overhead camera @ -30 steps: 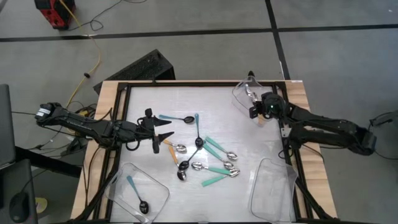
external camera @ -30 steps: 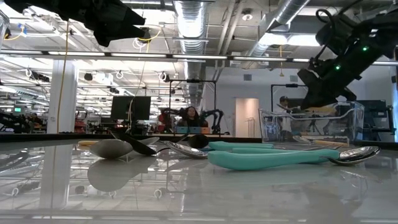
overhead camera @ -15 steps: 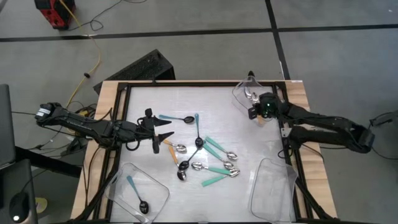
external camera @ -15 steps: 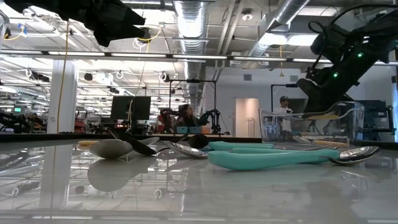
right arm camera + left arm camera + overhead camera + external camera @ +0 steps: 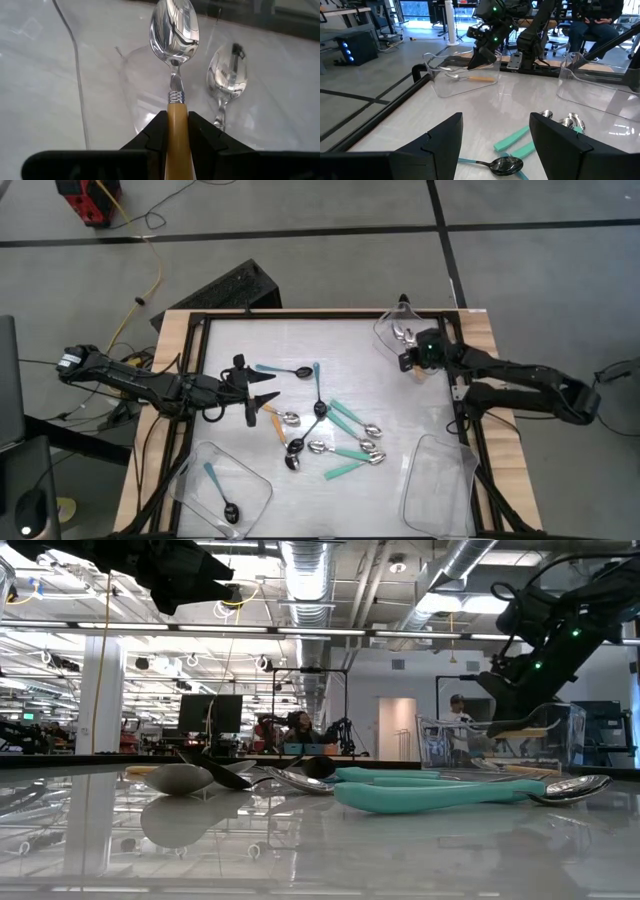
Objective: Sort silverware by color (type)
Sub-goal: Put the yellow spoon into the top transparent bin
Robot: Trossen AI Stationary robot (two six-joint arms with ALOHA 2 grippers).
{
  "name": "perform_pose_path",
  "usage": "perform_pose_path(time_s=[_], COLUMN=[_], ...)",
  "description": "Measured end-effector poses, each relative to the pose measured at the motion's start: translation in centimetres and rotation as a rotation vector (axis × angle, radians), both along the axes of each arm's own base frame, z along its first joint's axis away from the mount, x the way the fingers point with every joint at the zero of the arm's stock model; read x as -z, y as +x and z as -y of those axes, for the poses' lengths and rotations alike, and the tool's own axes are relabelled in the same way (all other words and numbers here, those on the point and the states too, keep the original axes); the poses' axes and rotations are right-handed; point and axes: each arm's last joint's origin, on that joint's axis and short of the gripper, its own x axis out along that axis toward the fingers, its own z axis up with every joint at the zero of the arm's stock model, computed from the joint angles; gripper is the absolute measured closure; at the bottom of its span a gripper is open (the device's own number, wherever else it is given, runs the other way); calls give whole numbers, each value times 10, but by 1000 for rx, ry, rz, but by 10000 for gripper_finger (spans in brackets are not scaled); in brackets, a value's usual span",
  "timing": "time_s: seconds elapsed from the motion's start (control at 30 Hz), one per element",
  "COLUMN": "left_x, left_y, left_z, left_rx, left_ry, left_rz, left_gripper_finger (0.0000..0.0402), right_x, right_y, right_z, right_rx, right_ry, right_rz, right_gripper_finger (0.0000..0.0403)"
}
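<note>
At the table's [image 5: 230, 340] far right corner, my right gripper [image 5: 174, 131] pinches an orange-handled spoon [image 5: 176, 65] over the clear tray [image 5: 437, 75], where another spoon [image 5: 227, 75] already lies. Released from here, it could clip that spoon or the tray wall and bounce out. My left gripper [image 5: 495, 137] waits wide near the left edge, empty. The loose spoons [image 5: 330, 435] mid-table overlap, so I probably can't count them.
</note>
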Motion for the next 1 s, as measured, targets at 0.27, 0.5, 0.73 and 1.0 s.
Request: perform_pose_path(time_s=[0.27,0.5,0.73,1.0], left_x=[0,0,0,0], left_y=[0,0,0,0], left_z=[0,0,0,0], left_rx=[0,0,0,0], left_ry=[-1,0,0,0], left_rz=[1,0,0,0], left_gripper_finger=[185,185,185,185], right_x=[1,4,4,4], right_y=[-6,-8,-8,-9], right_z=[5,3,3,3], right_rx=[55,57,64,83], right_ry=[39,72,68,53], right_rz=[19,-8,-15,-27], right_gripper_finger=[314,312,310,270])
